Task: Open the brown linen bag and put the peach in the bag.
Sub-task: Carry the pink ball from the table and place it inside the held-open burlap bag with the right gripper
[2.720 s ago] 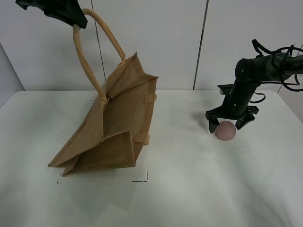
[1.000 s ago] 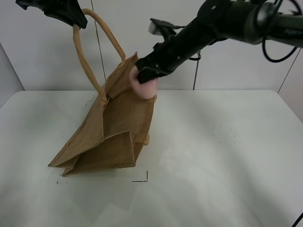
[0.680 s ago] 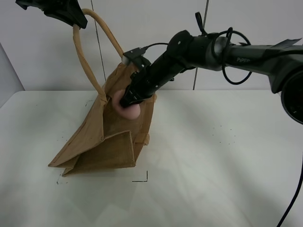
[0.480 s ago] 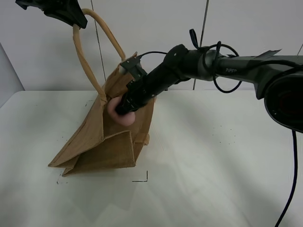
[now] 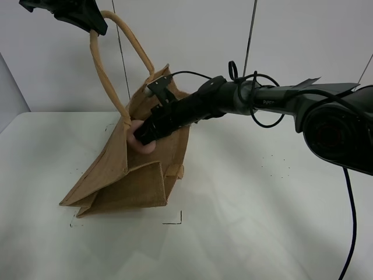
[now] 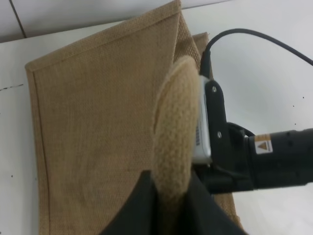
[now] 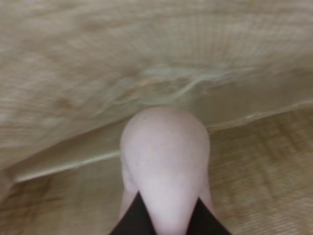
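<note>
Nearest the front, the table [image 5: 262, 233] is seen, and the base of the brown linen bag [image 5: 131, 186] is rested on it toward the left. The bag is tipped over. Its long axis is run from that base up and back to the mouth, and the mouth is turned toward the right arm.

Into that mouth the right gripper [image 5: 143, 136] is reached from across the middle. The peach [image 7: 164, 156] is pinched between its fingers, which are drawn narrow and closed on the fruit.

From the right wrist view, the peach is seen dead ahead of the claw. Coarse weave is spread over everything beyond it, and a fold line and an inner wall are made out, though blurred.

So the peach is judged to be inside the bag but not yet set down, with the bag's depth lying ahead of and below the tips. The coming move is thought to turn on that relation. If the fingers are parted here, the fruit is expected to be dropped down the sloping wall toward the base, not out over the rim.

Farthest back and highest, a handle [image 6: 175, 137] is clamped by the left gripper [image 6: 172, 215], and by it the mouth is held up and open.
</note>
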Action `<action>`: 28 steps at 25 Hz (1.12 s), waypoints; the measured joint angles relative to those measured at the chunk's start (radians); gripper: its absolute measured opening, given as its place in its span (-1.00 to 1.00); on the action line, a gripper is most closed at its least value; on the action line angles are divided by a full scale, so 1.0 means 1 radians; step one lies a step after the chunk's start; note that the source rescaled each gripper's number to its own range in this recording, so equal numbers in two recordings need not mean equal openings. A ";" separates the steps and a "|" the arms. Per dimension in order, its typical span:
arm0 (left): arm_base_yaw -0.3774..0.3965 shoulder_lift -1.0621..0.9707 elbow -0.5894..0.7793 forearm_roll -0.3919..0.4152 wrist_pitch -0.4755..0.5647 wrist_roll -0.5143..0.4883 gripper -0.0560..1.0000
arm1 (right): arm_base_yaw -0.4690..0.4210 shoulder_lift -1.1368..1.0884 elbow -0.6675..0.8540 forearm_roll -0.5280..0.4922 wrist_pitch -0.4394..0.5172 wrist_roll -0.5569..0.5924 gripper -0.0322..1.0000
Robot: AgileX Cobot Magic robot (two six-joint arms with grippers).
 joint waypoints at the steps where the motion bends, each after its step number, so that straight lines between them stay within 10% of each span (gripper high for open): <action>1: 0.000 0.000 0.000 0.000 0.000 0.000 -0.89 | 0.000 0.006 0.000 0.013 -0.008 -0.002 -0.94; 13: 0.000 0.000 0.000 0.000 0.000 -0.005 -0.89 | 0.038 0.014 0.000 0.103 -0.107 -0.098 -0.89; 15: 0.000 0.000 0.000 0.000 0.000 -0.005 -0.89 | 0.056 0.014 0.000 0.093 -0.143 -0.102 -0.63; 20: 0.000 0.000 0.000 0.000 0.000 -0.005 -0.89 | 0.068 0.014 0.000 0.067 -0.157 -0.088 0.71; 28: 0.000 0.000 0.000 0.000 0.000 -0.006 -0.89 | 0.069 -0.006 0.000 -0.122 -0.104 0.113 0.99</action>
